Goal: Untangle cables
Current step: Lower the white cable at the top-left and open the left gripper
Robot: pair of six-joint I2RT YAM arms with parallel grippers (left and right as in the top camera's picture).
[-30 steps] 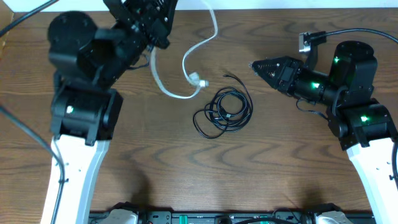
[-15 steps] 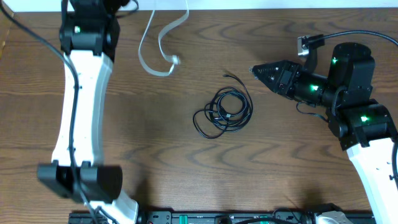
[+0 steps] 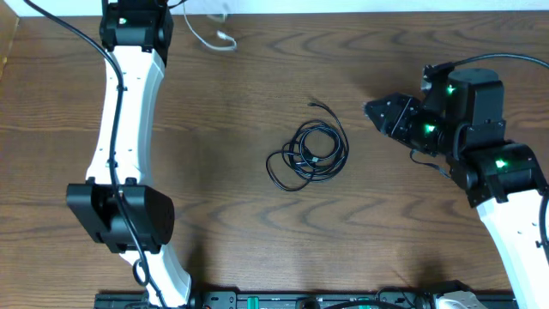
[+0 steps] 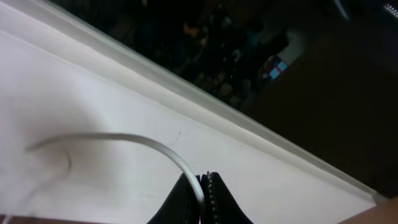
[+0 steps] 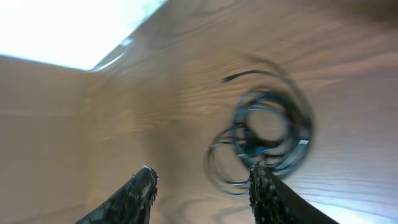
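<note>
A coil of thin black cables lies at mid-table, one loose plug end pointing up. In the right wrist view the black cables show blurred just beyond my right gripper, which is open and holds nothing. Overhead, the right gripper sits to the right of the coil, apart from it. My left gripper is shut on the white cable, which arcs away to the left. Overhead, only the white cable's tail and plug show at the far edge. The left gripper itself is beyond the overhead frame's top.
The left arm stretches along the left side of the wooden table to its far edge. A white surface lies beyond that edge. The right arm's base stands at the right.
The left arm has swung out to the far edge, dragging the white cable up and away from the black coil. The right gripper has drawn back to the right.
</note>
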